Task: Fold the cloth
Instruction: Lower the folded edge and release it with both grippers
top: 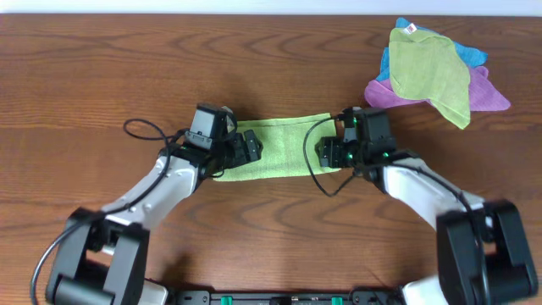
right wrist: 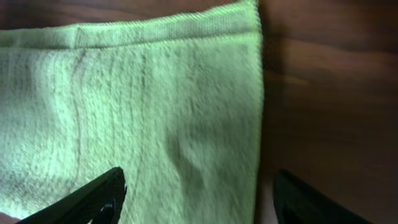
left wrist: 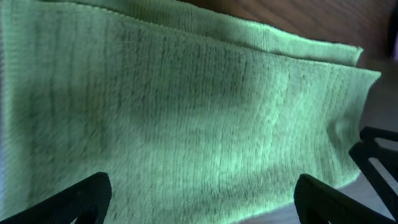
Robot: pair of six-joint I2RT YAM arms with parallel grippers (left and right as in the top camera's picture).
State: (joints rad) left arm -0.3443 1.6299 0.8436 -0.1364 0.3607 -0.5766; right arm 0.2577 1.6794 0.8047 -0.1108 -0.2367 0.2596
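Note:
The light lime-green cloth (top: pixel 284 146) lies on the table as a folded band, two layers showing in the left wrist view (left wrist: pixel 186 118). My left gripper (top: pixel 246 148) is at its left end, open, fingers spread over the fabric (left wrist: pixel 202 199). My right gripper (top: pixel 332 152) is at its right end, open, with one finger over the cloth (right wrist: pixel 155 106) and the other over bare wood beyond the cloth's right edge (right wrist: pixel 199 199). Neither gripper holds anything.
A pile of other cloths sits at the back right: a duller olive-green cloth (top: pixel 428 68) on top of a purple one (top: pixel 487 93) and a blue one (top: pixel 470 52). The wooden table (top: pixel 127 68) surrounds the cloth.

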